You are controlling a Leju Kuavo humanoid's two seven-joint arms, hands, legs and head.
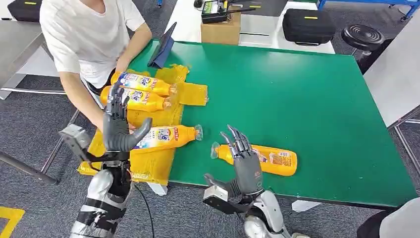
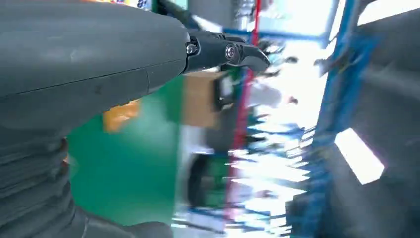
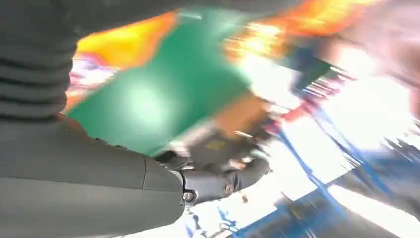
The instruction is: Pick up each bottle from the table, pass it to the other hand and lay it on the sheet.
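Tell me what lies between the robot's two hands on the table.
In the head view, the bottle on the yellow sheet lies between the left hand and right hand; then bare green table.

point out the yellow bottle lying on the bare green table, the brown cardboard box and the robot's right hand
yellow bottle on the bare green table (image 1: 270,159), head view, on its label
brown cardboard box (image 1: 220,30), head view, on its front face
right hand (image 1: 246,166), head view, on the back of the hand
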